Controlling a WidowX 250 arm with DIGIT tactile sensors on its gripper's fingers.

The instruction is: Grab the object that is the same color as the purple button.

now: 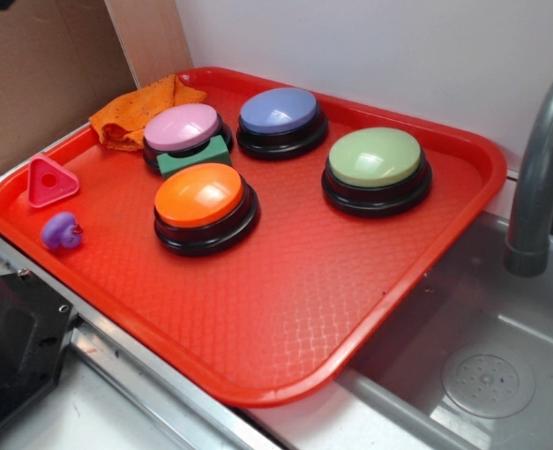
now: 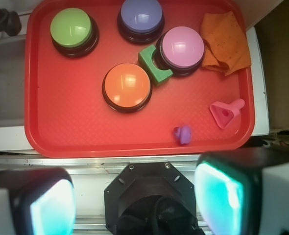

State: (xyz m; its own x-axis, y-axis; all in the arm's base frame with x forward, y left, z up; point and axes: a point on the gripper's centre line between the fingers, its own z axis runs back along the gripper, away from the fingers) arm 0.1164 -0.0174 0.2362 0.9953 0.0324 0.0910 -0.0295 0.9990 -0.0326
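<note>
Gripper: held spread, empty, high above the tray.
Object: near the tray rim.
Risk: triangle nearby may be grabbed instead; small lumpy object may be nudged away.

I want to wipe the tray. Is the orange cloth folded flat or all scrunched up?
Scrunched up. The orange cloth lies bunched with creases in the tray's corner.

small purple piece near tray edge
</note>
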